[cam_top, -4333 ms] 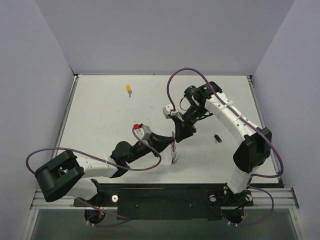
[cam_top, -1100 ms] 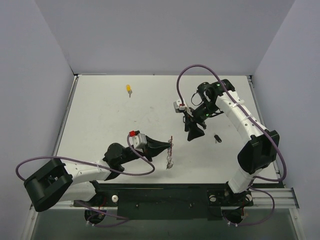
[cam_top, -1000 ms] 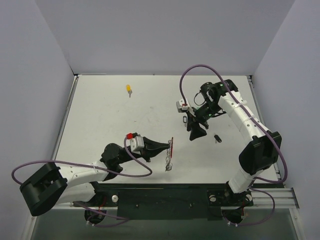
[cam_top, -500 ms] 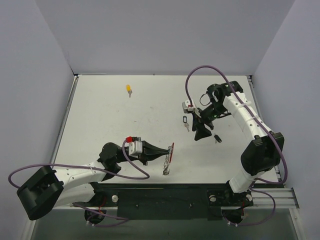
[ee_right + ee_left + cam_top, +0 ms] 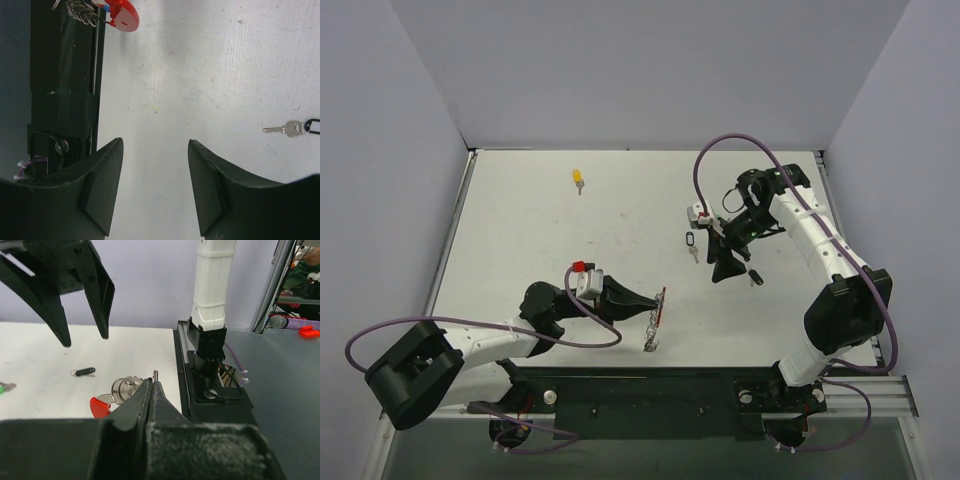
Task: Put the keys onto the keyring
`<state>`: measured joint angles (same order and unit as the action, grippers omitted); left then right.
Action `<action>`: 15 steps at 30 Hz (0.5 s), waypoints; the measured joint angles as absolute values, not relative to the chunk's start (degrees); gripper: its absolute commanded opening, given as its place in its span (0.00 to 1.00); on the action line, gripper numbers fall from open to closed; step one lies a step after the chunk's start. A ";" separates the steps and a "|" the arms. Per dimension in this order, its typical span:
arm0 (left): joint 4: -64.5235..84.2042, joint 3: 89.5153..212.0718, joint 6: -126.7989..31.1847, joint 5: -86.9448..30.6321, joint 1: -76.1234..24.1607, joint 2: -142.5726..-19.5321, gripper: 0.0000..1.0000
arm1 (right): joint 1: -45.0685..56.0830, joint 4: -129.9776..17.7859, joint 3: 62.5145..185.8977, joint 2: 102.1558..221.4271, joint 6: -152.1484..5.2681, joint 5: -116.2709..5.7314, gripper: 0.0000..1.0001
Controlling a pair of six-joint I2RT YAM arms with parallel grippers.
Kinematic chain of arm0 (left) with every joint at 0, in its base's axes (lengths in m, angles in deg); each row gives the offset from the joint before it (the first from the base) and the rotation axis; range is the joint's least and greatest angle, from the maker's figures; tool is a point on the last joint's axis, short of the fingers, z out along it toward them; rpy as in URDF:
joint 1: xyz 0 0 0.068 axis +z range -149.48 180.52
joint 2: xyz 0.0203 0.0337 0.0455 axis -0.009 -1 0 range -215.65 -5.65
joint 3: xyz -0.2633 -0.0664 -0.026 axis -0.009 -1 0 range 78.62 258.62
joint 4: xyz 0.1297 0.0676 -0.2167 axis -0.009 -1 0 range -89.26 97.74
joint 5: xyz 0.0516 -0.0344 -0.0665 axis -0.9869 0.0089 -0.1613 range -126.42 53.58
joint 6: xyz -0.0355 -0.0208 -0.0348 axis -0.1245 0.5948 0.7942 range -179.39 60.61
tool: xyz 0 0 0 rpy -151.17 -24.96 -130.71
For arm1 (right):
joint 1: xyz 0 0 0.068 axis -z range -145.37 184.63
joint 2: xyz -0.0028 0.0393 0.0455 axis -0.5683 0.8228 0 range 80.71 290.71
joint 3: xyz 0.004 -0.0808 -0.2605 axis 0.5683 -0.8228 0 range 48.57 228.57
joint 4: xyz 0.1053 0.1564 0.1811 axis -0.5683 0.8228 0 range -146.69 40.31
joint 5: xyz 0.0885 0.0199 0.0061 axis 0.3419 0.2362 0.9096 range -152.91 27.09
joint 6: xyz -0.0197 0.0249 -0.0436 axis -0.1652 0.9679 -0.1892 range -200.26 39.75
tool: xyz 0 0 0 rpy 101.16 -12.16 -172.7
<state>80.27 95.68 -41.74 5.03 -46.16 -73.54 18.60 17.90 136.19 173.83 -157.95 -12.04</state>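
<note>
Surface: white table, plain purple walls on three sides.
L gripper: jaws pressed together, no gap visible in own cam. Nipped on the keyring. One small silver ring pokes up right at the tips; red part and bigger silver rings sit just past the tips, off to one side.
Keyring, detail: silver bits trail down from L tips toward table. Can't tell if the lowest bit touches.
R gripper: jaws wide apart, nothing between them, bare table below. Keyring lies ahead of its fingers, well apart.
Keys: black key just beside R gripper, outside its own cam's view. Tagged key near, off the opposite finger. Yellow key well away from both tools. None on the ring as far as visible.
Step (judged): R arm looks set to fetch a key; none in hand yet.
Risk 1: keys tiny and flat vs broad fingers, so the pinch may skid the key or close on nothing.
Risk 2: L hold is at the very tips, so a push from a key could twist the ring or pop it out.
Risk 3: dangling bits may swing or snag during hand-off.
Risk 4: fingers may knock together when the arms meet.
</note>
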 measured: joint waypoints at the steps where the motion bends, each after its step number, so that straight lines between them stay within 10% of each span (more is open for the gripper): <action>1: 80.47 95.68 -40.80 5.12 -45.87 -74.07 0.00 | 18.71 17.90 136.19 173.83 -157.95 -12.08 0.50; 15: 80.86 95.81 -31.07 6.08 -43.84 -76.71 0.00 | 18.86 17.90 136.03 173.81 -157.95 -12.13 0.50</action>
<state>80.86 95.81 -31.07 6.08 -43.84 -76.71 18.86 17.90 136.03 173.81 -157.95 -12.13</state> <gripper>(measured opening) 0.019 0.496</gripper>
